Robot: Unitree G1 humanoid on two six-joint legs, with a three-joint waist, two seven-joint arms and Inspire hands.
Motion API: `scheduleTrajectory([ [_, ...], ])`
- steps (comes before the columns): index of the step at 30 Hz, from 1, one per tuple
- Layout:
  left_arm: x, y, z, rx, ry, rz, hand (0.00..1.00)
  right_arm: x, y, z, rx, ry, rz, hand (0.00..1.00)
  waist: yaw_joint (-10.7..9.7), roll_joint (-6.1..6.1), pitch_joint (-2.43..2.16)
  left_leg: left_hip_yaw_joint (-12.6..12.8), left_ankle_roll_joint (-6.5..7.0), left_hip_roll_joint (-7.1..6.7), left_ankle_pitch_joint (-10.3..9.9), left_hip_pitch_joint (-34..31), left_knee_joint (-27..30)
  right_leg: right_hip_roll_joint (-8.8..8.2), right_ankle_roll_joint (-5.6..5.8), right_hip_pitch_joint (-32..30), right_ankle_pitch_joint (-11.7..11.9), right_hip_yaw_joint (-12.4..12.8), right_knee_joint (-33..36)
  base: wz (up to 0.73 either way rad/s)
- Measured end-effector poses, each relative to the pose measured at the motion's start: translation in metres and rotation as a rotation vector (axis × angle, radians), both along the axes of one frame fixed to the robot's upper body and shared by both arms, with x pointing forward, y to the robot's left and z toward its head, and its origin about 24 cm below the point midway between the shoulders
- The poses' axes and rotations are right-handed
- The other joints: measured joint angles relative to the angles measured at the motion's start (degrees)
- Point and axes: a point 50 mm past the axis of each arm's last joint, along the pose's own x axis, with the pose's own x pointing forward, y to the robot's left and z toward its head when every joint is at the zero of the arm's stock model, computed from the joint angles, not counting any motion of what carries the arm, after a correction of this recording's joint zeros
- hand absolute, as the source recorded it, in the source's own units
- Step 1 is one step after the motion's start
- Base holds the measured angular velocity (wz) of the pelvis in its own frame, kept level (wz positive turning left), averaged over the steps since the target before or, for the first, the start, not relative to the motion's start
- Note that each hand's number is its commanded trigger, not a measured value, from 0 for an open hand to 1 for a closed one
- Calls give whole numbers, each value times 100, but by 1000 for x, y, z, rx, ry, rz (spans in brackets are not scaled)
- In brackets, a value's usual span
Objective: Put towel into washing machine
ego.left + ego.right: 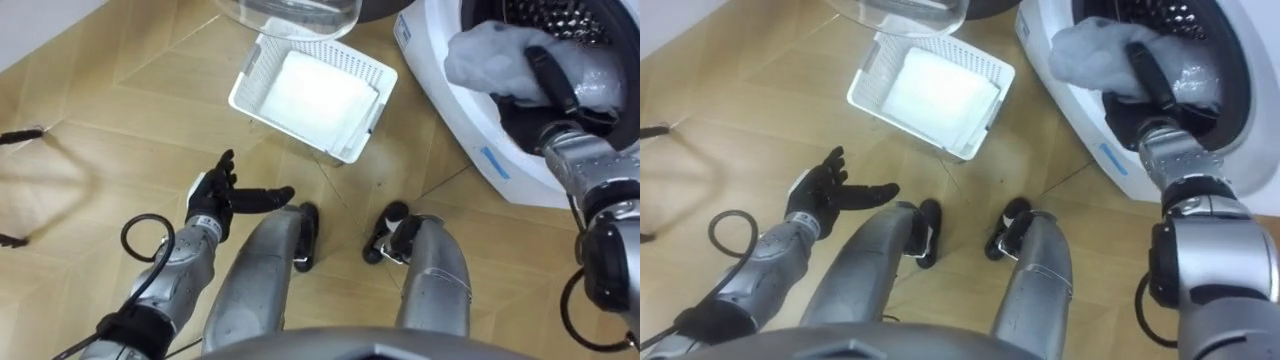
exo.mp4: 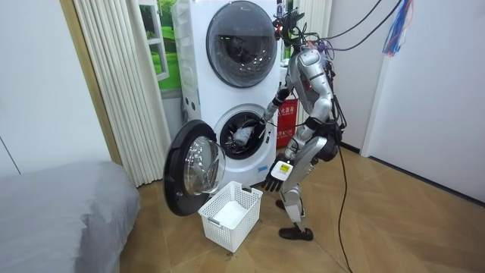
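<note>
left hand (image 1: 213, 197): low at side, fingers spread | right hand (image 1: 548, 75): arm stretched forward, fingers curled

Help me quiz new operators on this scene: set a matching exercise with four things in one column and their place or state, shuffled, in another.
1. towel
2. basket
3. left hand
4. washer door

A. fingers spread, holding nothing
B. swung open
C. on the floor
D. gripped by the right hand at the washing machine opening

Pairs: 1-D, 2-C, 3-A, 4-B
</note>
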Motion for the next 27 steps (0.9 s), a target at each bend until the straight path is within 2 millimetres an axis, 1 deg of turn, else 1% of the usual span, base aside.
scheduleTrajectory([
  [2,0,1,0,9,-2,11,0,3,-2,5,8,5,-23,100,-18,-4,2,-2,1,-5,1,-1,-5,-25,7,2,-4,-12,0,3],
  [3,0,1,0,16,-2,18,0,5,-4,8,6,8,-34,64,-26,-6,4,-3,2,-5,0,0,-7,-23,17,8,-10,-14,-2,3],
  [4,0,1,0,19,-1,21,0,6,-5,10,8,10,-41,17,-31,-6,4,-3,4,-3,-1,4,-9,-19,20,17,-12,-20,-6,3],
  [5,0,2,0,24,0,25,0,7,-6,12,23,13,-64,0,-44,-15,9,-2,7,-1,-3,30,-20,-20,29,43,-19,-31,-13,9],
  [11,-1,3,0,60,-3,22,0,20,-9,30,125,17,-178,0,-206,-46,25,20,38,-17,-21,47,-45,-35,89,79,-67,-71,-8,6],
  [12,0,3,1,63,-15,29,0,22,-10,34,151,19,-202,0,-261,-63,31,36,45,-17,-24,48,-62,-44,99,78,-73,-77,-13,5],
  [14,4,3,3,68,-27,35,0,25,-11,38,174,34,-232,0,-300,-100,42,66,54,-13,-26,60,-98,-49,103,76,-73,-94,-39,0],
  [17,10,1,6,84,-46,29,0,23,-13,38,179,95,-277,0,-371,-115,40,137,68,32,-31,81,-141,-40,123,117,-81,-124,-88,1],
  [18,13,0,8,97,-57,20,0,22,-13,37,179,120,-294,0,-376,-114,40,200,79,88,-32,97,-170,-23,131,143,-75,-140,-130,0],
  [20,18,-2,9,110,-66,17,0,20,-14,36,189,155,-316,0,-394,-114,40,283,94,132,-32,134,-224,-19,139,183,-77,-166,-175,0],
  [23,24,-4,13,112,-84,14,0,19,-14,36,218,194,-347,0,-395,-104,40,329,96,210,-31,143,-283,71,170,233,-47,-171,-306,0],
  [27,27,-8,15,102,-101,13,0,16,-17,35,232,241,-411,0,-395,-71,42,340,109,221,-26,145,-346,89,203,264,-30,-204,-398,2],
])
